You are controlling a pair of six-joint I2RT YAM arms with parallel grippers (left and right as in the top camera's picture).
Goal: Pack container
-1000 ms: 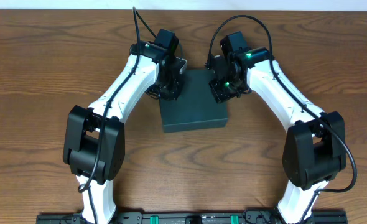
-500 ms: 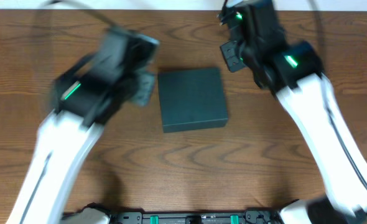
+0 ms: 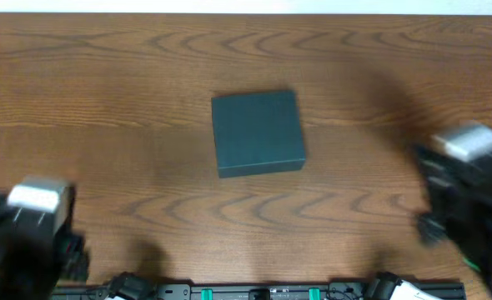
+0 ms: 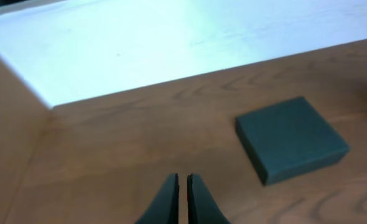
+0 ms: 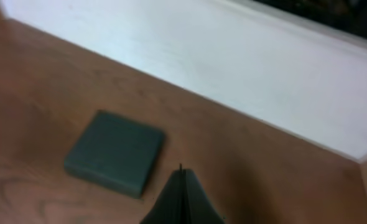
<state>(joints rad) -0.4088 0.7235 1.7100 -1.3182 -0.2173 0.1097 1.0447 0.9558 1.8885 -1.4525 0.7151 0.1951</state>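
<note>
The dark teal-green container [image 3: 258, 133] lies closed and flat on the wooden table [image 3: 146, 100], near the middle. It also shows in the left wrist view [image 4: 290, 138] and in the right wrist view [image 5: 115, 152]. My left gripper [image 4: 183, 177] is shut and empty, well away from the container at the near left. My right gripper [image 5: 181, 169] is shut and empty, at the near right. In the overhead view both arms are blurred, the left arm [image 3: 31, 229] at the bottom left and the right arm [image 3: 471, 196] at the lower right.
A white wall or board [image 4: 171, 37] runs along the table's far edge, also in the right wrist view [image 5: 246, 68]. A dark rail [image 3: 246, 292] runs along the table's near edge.
Both arms have pulled back from the container toward the near corners of the table. The container stays in place, closed.
</note>
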